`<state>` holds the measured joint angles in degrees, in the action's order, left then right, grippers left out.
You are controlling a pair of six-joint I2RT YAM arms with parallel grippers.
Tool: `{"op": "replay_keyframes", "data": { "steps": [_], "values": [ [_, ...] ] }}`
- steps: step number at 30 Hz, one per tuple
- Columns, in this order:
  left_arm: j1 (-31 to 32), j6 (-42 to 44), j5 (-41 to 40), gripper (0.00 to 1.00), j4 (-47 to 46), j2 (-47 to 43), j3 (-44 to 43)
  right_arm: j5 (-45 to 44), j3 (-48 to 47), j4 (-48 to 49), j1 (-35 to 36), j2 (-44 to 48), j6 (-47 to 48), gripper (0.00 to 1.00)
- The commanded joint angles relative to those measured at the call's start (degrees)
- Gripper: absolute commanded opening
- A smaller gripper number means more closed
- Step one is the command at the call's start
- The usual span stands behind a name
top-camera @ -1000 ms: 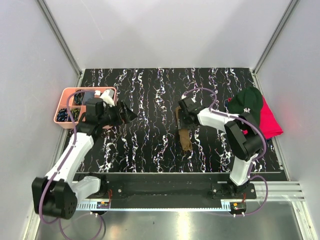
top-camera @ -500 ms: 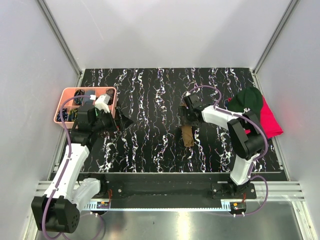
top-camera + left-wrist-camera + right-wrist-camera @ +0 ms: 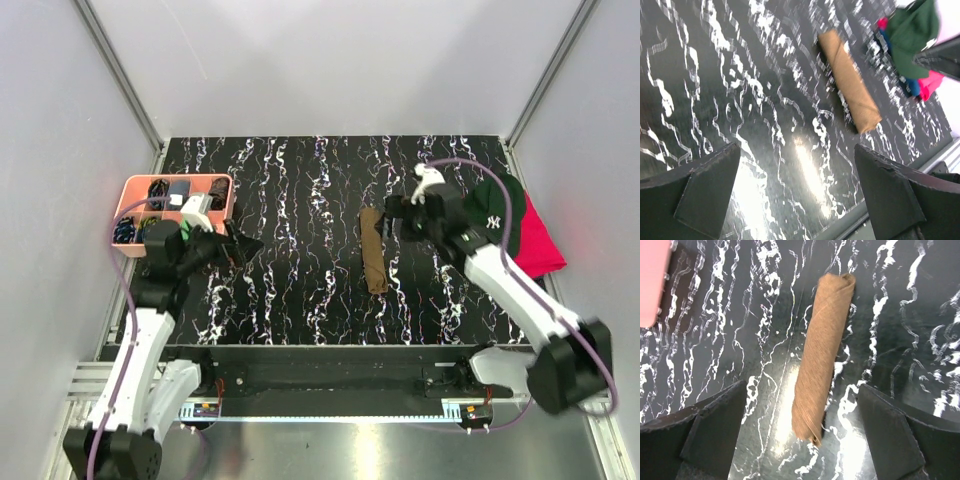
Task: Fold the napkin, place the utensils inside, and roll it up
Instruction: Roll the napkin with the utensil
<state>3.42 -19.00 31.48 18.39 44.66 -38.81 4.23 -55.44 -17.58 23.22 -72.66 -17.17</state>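
Napkin roll [image 3: 373, 252] sits free mid-frame, left gripper [image 3: 800, 192] and right gripper [image 3: 802, 432] both spread and empty; arms should lift clear without brushing it.

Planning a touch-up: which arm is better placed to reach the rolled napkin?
Right. The right gripper hovers open beside the rolled napkin, framing it in its wrist view; the left gripper sits farther off.

Napkin [image 3: 373, 250] roll plain warm brown. Table [image 3: 300, 180] black with white marble veining. Tray [image 3: 121, 200] salmon pink. Baseball cap [image 3: 497, 208] dark green, white logo. Cloth [image 3: 545, 245] beneath it bright red. Cables [image 3: 460, 161] purple. Walls [image 3: 330, 70] pale grey.
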Motion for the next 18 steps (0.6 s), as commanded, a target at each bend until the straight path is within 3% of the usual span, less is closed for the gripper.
{"op": "replay_keyframes", "data": {
  "steps": [1, 9, 18],
  "values": [
    [-0.3, 0.6, 0.3, 0.99, -7.9, -7.6, 1.3, 0.8, 7.9, 5.0, -1.2, 11.2, 2.9, 1.0],
    [-0.3, 0.5, -5.3, 0.99, -7.5, -10.7, 1.9, -5.8, 16.7, 8.2, -1.3, 24.5, 3.9, 1.0],
    [-0.3, 0.5, -4.4, 0.99, -8.1, -10.9, 2.2, -5.1, 19.5, 8.4, -1.3, 25.6, 2.8, 1.0]
  ]
}}
